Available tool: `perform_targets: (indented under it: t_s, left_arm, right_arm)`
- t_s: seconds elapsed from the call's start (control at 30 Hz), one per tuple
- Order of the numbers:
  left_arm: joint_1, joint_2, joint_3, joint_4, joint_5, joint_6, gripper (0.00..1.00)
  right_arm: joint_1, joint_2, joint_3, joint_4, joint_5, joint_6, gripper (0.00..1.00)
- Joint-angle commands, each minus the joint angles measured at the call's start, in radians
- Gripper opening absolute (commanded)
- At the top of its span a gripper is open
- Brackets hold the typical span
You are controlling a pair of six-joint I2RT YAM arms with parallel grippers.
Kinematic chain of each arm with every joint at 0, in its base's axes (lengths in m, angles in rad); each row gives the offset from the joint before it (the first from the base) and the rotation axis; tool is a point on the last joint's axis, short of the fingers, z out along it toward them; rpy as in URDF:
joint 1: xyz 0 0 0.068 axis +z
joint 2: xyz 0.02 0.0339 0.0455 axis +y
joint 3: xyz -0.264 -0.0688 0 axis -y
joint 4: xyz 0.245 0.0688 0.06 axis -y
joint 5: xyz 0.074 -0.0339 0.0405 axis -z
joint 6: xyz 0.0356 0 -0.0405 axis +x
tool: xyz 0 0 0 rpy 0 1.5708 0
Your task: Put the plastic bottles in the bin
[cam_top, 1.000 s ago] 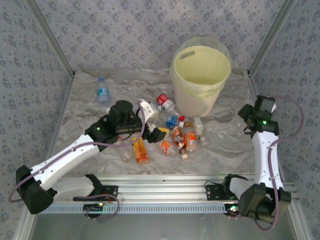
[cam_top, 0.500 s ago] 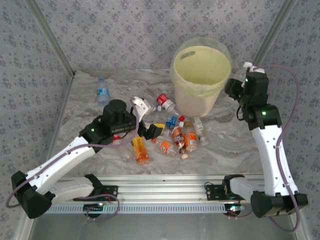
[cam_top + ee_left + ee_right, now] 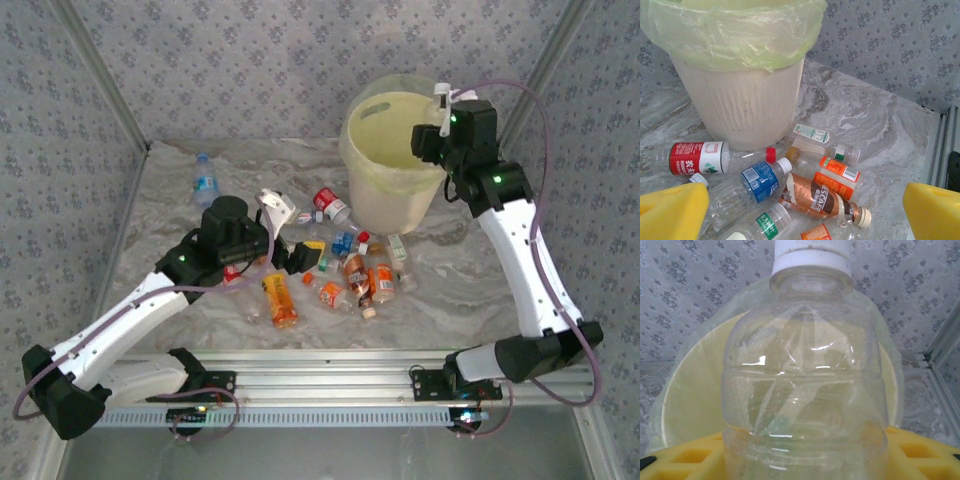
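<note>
At the middle of the desk [image 3: 460,290], hovering with the left claw [image 3: 293,235] spread wide over the heap of bottles [image 3: 352,272], likely lining up the next pick. Further back, near the far left edge, one stray bottle [image 3: 205,182] lying apart. Toward the far right corner, gripping a clear white-capped bottle [image 3: 807,370] in the right claw [image 3: 437,120], raised above the bin [image 3: 390,205] rim so that letting go should drop it inside.

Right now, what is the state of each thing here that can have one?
bin, upright, open, bag-lined.
clear bottle, capped, held above the bin.
right gripper, shut on the clear bottle.
left gripper, open above the bottle pile.
bottle pile, lying on the table beside the bin.
</note>
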Motion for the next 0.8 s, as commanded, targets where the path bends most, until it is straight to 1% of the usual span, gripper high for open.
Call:
perform_targets:
  t_s: [0.0,0.23,0.77]
  left_arm:
    - [0.009,-0.009,0.012,0.028,0.007,0.006,1.00]
    - [0.046,0.007,0.017,0.029,0.032,0.005,1.00]
    - [0.052,0.019,0.017,0.013,0.009,0.026,1.00]
  right_arm:
    - [0.005,0.055,0.082,0.009,-0.025,-0.058,0.60]
    - [0.006,0.184,0.195,-0.015,-0.067,-0.080,0.59]
    - [-0.035,0.440,0.394,-0.102,-0.201,-0.094,0.59]
